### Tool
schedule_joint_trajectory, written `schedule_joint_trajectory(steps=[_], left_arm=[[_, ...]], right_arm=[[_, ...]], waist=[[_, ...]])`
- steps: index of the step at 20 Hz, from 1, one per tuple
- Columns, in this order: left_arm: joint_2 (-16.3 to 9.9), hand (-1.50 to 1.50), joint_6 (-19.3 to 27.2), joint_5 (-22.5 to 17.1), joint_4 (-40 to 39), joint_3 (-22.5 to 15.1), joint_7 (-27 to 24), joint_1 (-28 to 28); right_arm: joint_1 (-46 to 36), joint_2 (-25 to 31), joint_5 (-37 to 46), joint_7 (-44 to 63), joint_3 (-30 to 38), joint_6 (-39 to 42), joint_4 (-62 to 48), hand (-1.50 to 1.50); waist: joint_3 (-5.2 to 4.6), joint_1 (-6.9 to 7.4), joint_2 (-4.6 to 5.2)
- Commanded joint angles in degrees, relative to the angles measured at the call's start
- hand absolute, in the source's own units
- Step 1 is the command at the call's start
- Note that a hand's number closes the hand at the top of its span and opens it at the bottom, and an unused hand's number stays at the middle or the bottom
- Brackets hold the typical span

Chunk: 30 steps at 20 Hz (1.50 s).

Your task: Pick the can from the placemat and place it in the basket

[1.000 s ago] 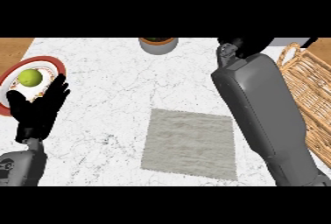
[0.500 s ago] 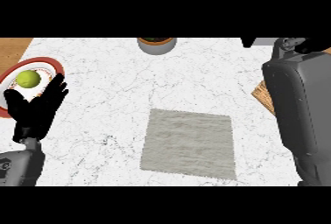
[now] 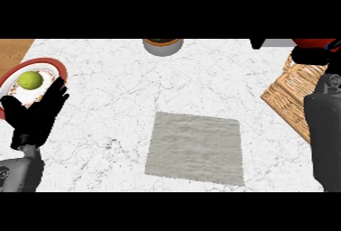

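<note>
Red can (image 3: 314,43) in curled right hand (image 3: 311,56) above basket (image 3: 286,97) (axis hidden); left hand (image 3: 36,113) open, empty.

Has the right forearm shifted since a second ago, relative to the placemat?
Yes. The right forearm has swung rightward, away from the placemat: earlier it lay along the placemat's right edge, now it sits at the view's right edge beside the basket.

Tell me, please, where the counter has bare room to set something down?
The widest bare marble lies between the grey placemat and the plant pot at the far edge. The placemat itself carries nothing. It is crowded at the left, where the left hand overlaps the plate with its green fruit, and right by the basket.
</note>
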<state>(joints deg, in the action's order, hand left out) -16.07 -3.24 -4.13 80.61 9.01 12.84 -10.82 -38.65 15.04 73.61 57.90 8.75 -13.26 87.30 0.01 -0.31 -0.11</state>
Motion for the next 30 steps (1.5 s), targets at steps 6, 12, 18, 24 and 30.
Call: schedule_joint_trajectory(steps=[6,12,18,24,30], left_arm=[[0.17,0.0,-0.38,0.18,-0.36,0.06,0.99,-1.86],[1.53,0.0,0.16,0.61,2.12,-0.21,2.5,0.21],[3.14,0.0,1.26,2.21,0.35,-0.81,-0.04,-0.91],[0.42,0.0,-0.97,0.45,0.32,1.4,0.55,-0.05],[1.1,0.0,-0.53,0.55,-0.52,2.06,-1.32,1.64]], right_arm=[[6.47,0.75,4.76,2.81,7.51,-12.31,-1.88,1.5],[8.28,1.75,-4.79,-4.59,10.18,-13.82,-6.05,-1.5],[5.43,4.08,-8.97,-9.0,10.0,-14.56,-6.1,-1.5],[10.05,3.68,-12.72,-6.56,18.42,-21.75,6.04,-1.5],[23.13,1.23,-23.7,-9.09,25.32,-22.97,21.65,-1.5]], waist=[[0.01,0.44,0.36],[0.0,0.55,0.11],[-0.01,0.55,0.14],[-0.01,-0.48,-0.17],[0.02,-1.44,-0.3]])
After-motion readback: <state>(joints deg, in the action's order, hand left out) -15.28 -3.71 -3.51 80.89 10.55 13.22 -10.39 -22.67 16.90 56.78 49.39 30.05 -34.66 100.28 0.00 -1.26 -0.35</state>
